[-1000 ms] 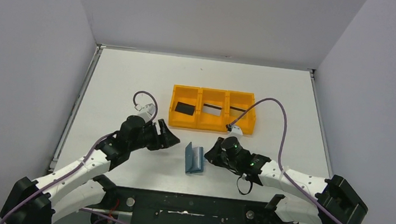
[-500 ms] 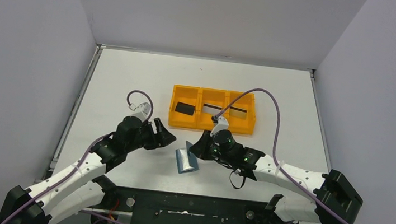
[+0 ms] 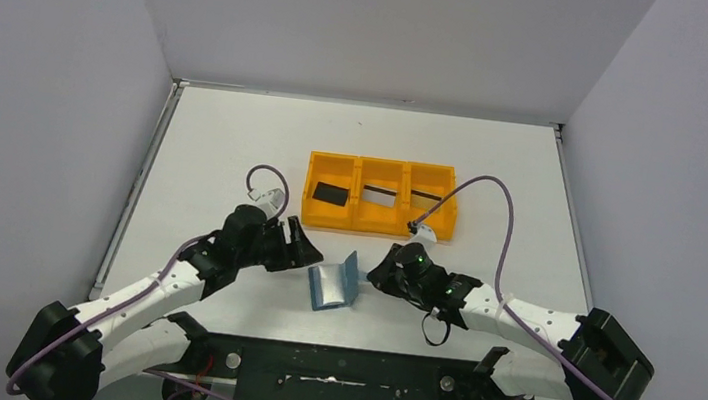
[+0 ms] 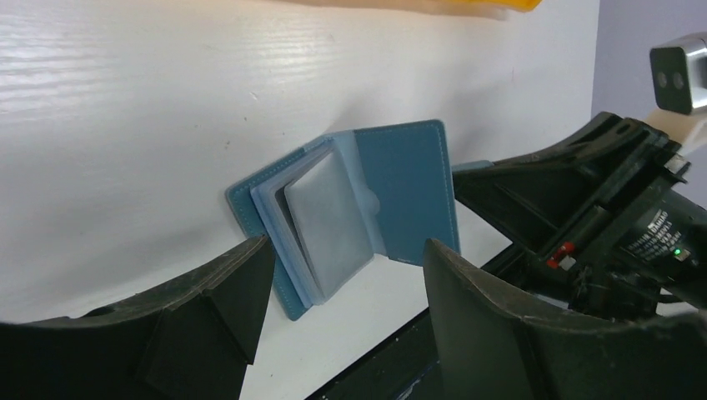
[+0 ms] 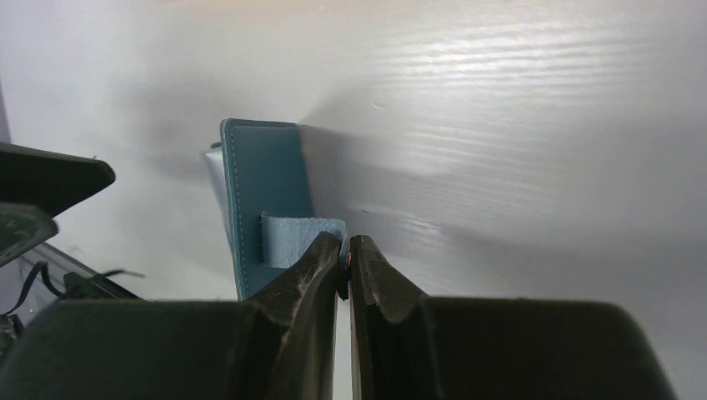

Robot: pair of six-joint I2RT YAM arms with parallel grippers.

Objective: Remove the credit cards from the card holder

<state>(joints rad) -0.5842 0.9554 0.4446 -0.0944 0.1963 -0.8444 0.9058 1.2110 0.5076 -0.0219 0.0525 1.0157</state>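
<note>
Holding the card holder (image 3: 332,284) open at lower centre of the bench (image 3: 235,146), your right gripper (image 3: 374,270) is pinched shut on its snap tab (image 5: 292,239). Your left gripper (image 3: 304,247), jaws wide and empty, sits just left of it. It faces the grey credit card (image 4: 327,222), whose long axis runs roughly top-to-bottom in its wrist view.

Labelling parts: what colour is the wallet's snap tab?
The tab is light blue; the right wrist view shows it best.

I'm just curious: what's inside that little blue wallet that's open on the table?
The open card holder shows stacked light-blue pocket sleeves. The front one holds what looks like a silver-grey card. It hides whatever sits in the sleeves behind it.
</note>
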